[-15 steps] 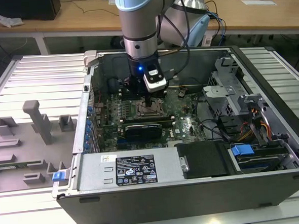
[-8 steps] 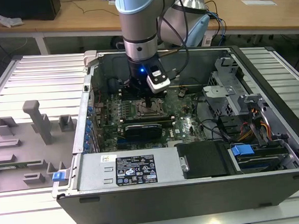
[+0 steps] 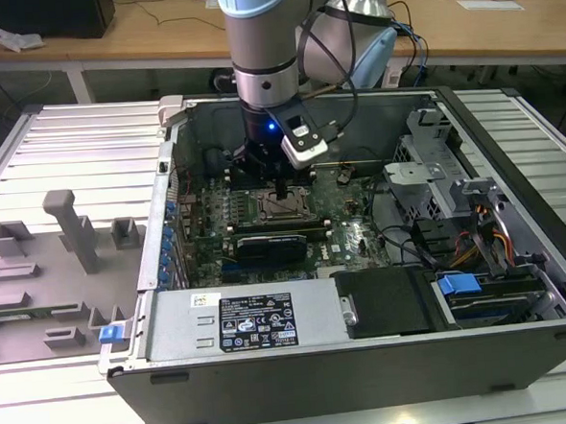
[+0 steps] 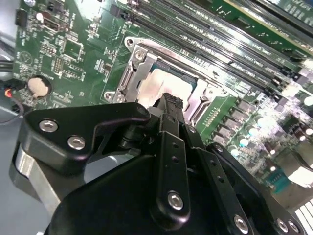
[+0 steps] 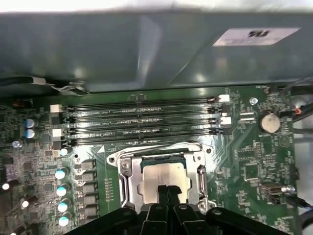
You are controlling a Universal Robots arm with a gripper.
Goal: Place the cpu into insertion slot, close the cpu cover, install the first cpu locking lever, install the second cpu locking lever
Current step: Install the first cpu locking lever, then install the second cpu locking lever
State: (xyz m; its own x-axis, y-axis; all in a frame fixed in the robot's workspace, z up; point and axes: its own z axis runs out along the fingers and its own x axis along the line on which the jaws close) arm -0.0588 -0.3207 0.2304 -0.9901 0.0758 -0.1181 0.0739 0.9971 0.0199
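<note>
Over insertion slot (image 5: pixel 164 178): gripper (image 5: pixel 167 190) fingers pressed together, tips at cpu (image 5: pixel 161 177), cpu cover (image 5: pixel 128 172) down.

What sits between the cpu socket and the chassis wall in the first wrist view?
A bank of long black memory slots running across the green board lies between the cpu cover and the grey chassis wall. The gripper is at the cpu.

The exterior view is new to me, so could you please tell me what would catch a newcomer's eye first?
First, the robot arm reaching down into the open computer case, its hand poised over the middle of the green motherboard. Right beneath the hand, the cpu lies in the insertion slot, with the silver cpu cover framing it. On the exterior view's left sits a grey fixture tray.
</note>
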